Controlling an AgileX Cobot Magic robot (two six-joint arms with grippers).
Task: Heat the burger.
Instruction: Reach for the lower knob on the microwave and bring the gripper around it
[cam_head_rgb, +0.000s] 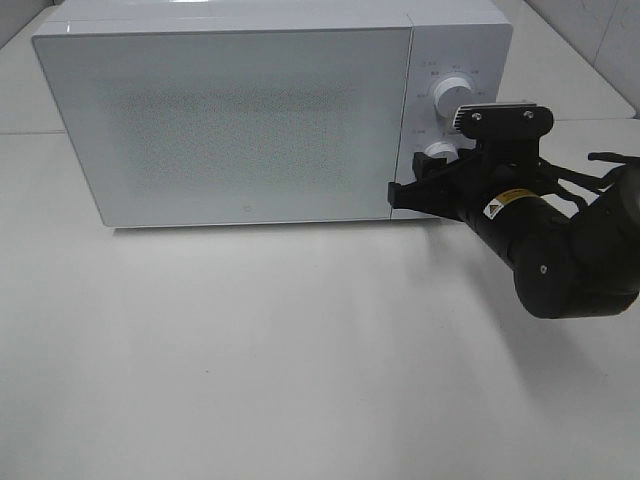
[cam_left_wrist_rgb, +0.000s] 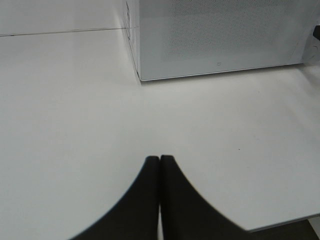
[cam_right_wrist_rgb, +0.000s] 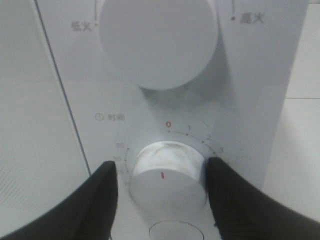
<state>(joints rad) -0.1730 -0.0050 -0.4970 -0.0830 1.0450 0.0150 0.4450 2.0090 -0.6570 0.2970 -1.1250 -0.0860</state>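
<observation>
The burger is out of sight in all three views, so its look, its heading and its place cannot be told. The microwave (cam_head_rgb: 240, 110) stands at the far side of the bench (cam_head_rgb: 300, 350) with its door (cam_head_rgb: 225, 120) shut, and nothing can be made out through the speckled window.

The right pincer (cam_right_wrist_rgb: 163, 162) stands partly open and straddles the lower knob (cam_right_wrist_rgb: 167, 175) on the control panel. One finger looks to be against the knob, and a thin gap shows at the other. The upper knob (cam_right_wrist_rgb: 157, 40) is cut off at the picture's edge. From above, the arm hides most of the lower knob.

The left pincer (cam_left_wrist_rgb: 159, 159) hangs over bare bench near the microwave's front corner, fingers pressed together on nothing.
</observation>
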